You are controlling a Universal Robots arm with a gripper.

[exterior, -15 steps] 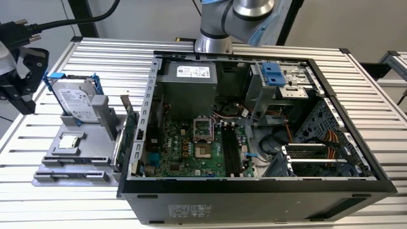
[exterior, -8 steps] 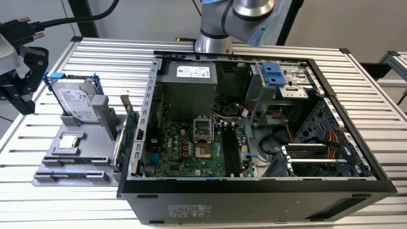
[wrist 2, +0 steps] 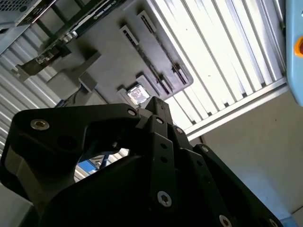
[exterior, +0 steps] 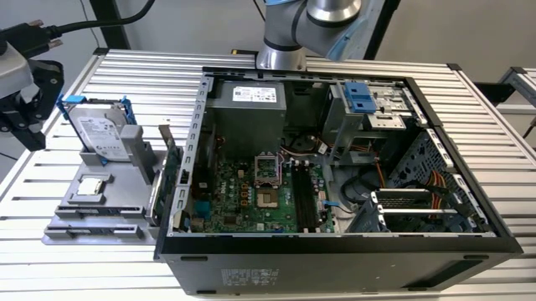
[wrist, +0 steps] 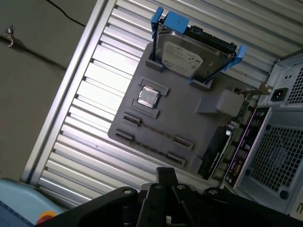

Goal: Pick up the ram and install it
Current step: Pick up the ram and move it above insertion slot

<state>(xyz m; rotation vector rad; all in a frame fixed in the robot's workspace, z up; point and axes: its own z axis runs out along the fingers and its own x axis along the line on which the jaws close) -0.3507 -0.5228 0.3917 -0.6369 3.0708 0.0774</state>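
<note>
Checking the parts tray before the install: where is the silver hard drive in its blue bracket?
The silver hard drive stands on the grey parts tray at the exterior view's left, beside the open black computer case.

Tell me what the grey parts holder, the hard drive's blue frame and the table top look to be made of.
Grey parts holder: probably plastic, with a matte finish; it is a uniform grey with no glint.
Blue frame: likely moulded plastic, given the saturated colour and slight sheen.
Table top: looks like bare aluminium slats; the surface is ribbed and silvery and throws bright reflections.
</note>
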